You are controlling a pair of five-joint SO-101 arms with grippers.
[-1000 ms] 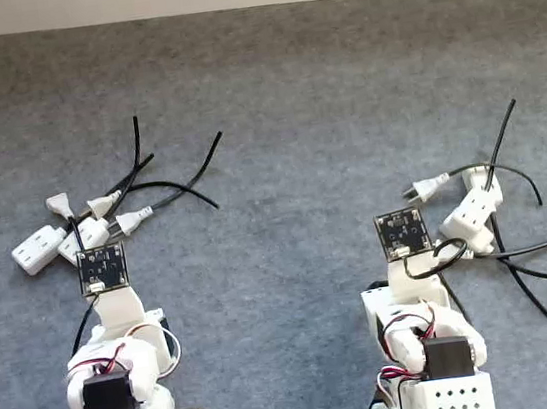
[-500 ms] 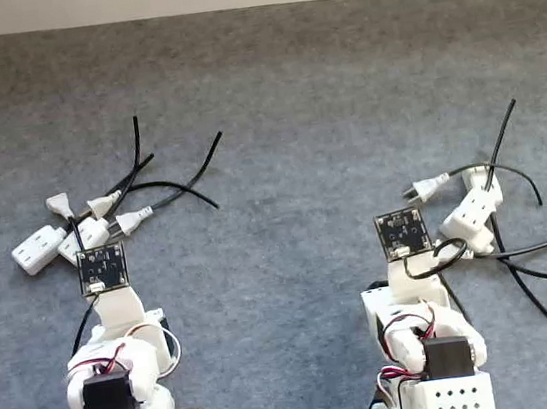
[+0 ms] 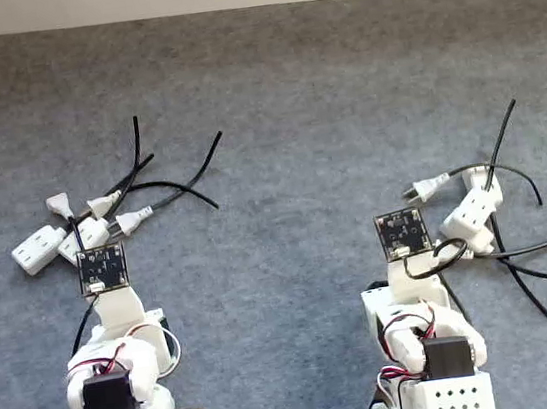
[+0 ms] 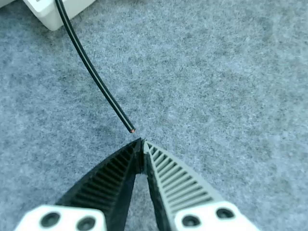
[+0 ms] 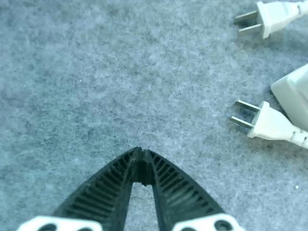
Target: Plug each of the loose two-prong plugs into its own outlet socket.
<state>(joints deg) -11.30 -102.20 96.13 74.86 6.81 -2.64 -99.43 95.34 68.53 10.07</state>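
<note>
On the left of the grey carpet lie two white outlet blocks (image 3: 39,248) with three loose white two-prong plugs (image 3: 130,221) and their black cables just behind them. My left gripper (image 4: 141,144) is shut and empty, its tips just short of a cut black cable end (image 4: 132,129). A corner of an outlet block (image 4: 50,12) lies beyond it. On the right lie three more outlet blocks (image 3: 471,211) and two loose plugs (image 3: 426,186). My right gripper (image 5: 143,153) is shut and empty over bare carpet. Two plugs (image 5: 267,122) (image 5: 274,14) lie off to its side with prongs pointing across its front, next to an outlet block's edge (image 5: 296,91).
Black cables (image 3: 522,252) trail over the carpet around the right outlet blocks; the loop against the right arm (image 3: 403,234) is its own camera cable. More cables (image 3: 185,181) fan out behind the left group. Open carpet (image 3: 285,213) lies between the two arms.
</note>
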